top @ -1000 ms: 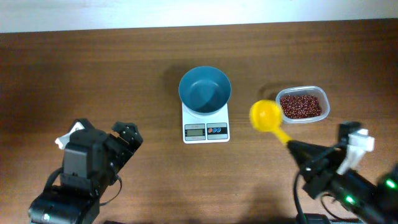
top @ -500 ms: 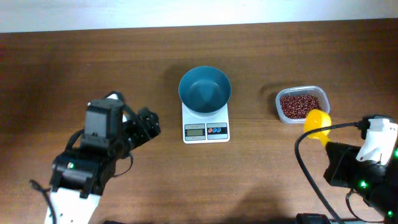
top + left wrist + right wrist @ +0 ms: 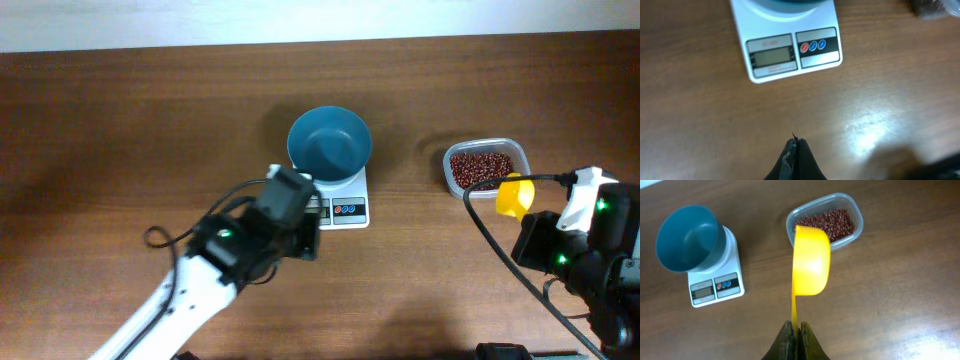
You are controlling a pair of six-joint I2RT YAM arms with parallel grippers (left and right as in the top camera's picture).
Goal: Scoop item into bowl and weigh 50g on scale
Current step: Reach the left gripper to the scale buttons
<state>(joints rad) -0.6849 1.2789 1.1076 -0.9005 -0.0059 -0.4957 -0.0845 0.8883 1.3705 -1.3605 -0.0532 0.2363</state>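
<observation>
— Tabletop [image 3: 120,120] condition, please.
— Brown wood grain, flat, with a pale strip of wall along the far edge. I have it on all three of my feeds.
— Left side?
— My left gripper [image 3: 795,147] hangs over bare wood just in front of the scale [image 3: 790,55]. Its fingers are pressed together and the tips meet in a point. From overhead, the arm reaches in from the lower left and its wrist covers the scale's display corner.
— Centre?
— The scale is white and square, with a grey display on the left of its front and one red and two blue buttons on the right. The bowl [image 3: 329,143] is teal and stands upright on the platform, overhanging it at the back.
— And the beans?
— The beans [image 3: 483,168] lie heaped in a clear tub [image 3: 520,160] on the table, well right of the scale.
— Right side?
— My right gripper [image 3: 796,330] is clamped on the thin handle of a yellow scoop [image 3: 811,262]. The scoop is turned on its edge, its cup in the air well above the tub's near rim. I cannot tell whether it carries any beans.
</observation>
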